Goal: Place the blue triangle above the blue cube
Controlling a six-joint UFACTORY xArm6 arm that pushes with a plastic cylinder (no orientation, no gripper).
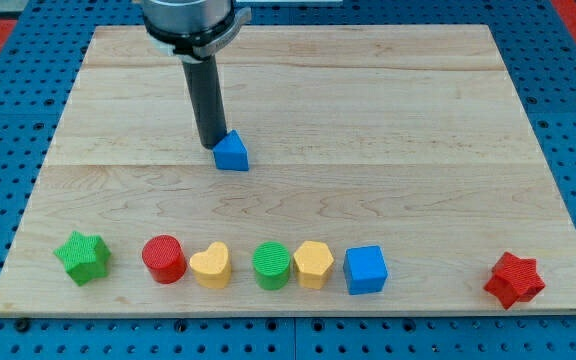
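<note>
1. Tip first: my tip rests on the wooden board, touching the blue triangle just to its right in the view; a bare rod, nothing clamped.
2. Blue cube sits well below and to the view's right of my tip.
3. Left of it runs a row: yellow hexagon, green cylinder, yellow heart, red cylinder, green star.
4. Red star lies far right.

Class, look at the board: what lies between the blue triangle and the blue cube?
Nothing. The camera view shows only bare wood between the blue triangle and the blue cube.
</note>
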